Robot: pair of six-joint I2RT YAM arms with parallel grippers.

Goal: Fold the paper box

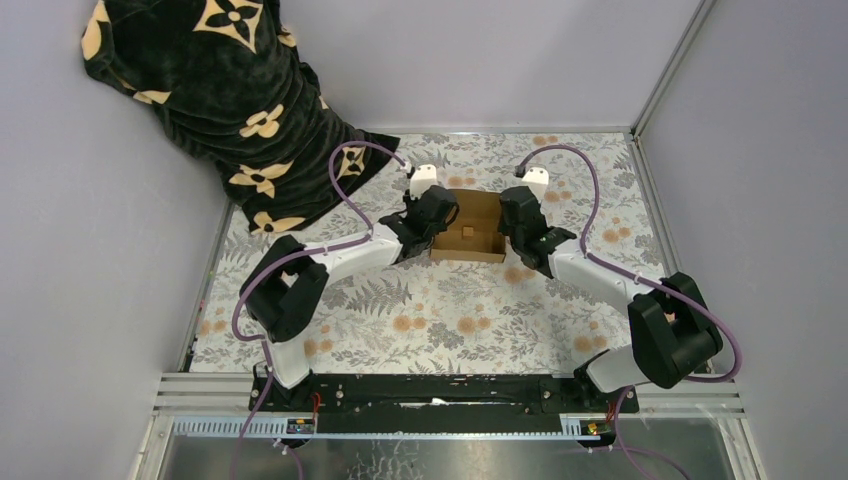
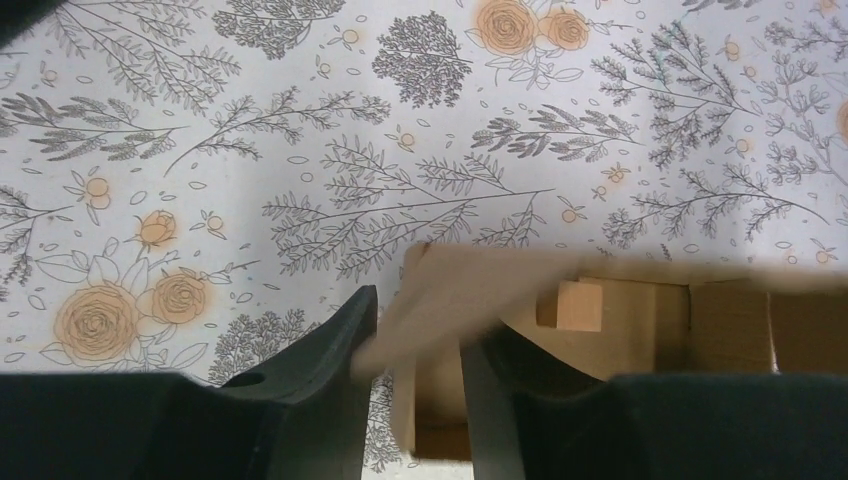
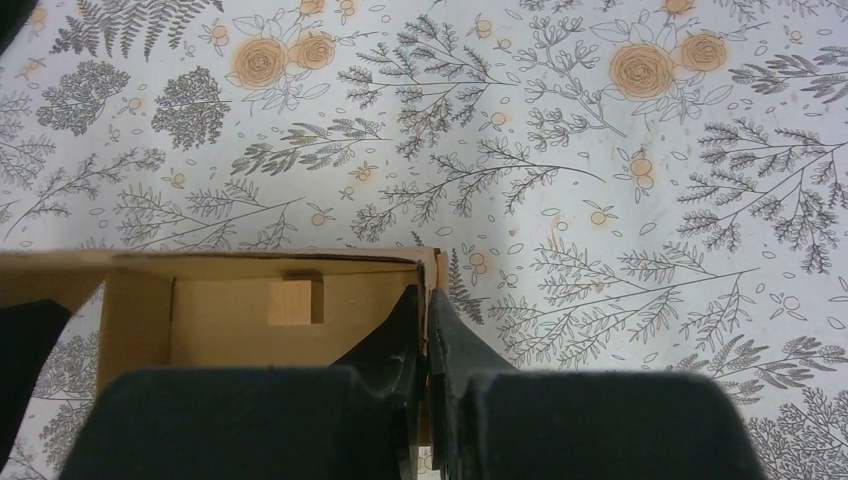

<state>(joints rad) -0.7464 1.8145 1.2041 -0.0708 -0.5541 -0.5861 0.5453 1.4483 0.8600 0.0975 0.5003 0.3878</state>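
Sitting on the table: the paper box (image 1: 476, 212), plain brown cardboard, stood as a shallow open tray with its walls up, in the far half of the table, directly between the two arms.
Left gripper (image 2: 418, 335): it was at the box's left end, jaws partly apart and straddling the end wall, with one of its fingers (image 2: 330, 350) outside the wall and the other inside. A sliver of cloth showed between the outer finger and the cardboard, so it did not look clamped (the top of that wall was a blur from the wrist view).
Right gripper (image 3: 427, 305): it was at the box's right end, with its black fingers (image 3: 395, 335) drawn almost together and the thin end wall pinched between them.
Inside the box: a small pale square (image 3: 296, 302) lay near the middle; I could not tell whether it was a tab or a loose piece.
Underneath: a floral tablecloth (image 1: 420, 310), grey ferns and orange roses, covered the whole table.
Far-left corner: a black blanket (image 1: 230, 110) with tan flower motifs hung down the wall and onto the cloth, apart from the box.
Cables: a purple cable (image 1: 350, 160) looped up over each arm.
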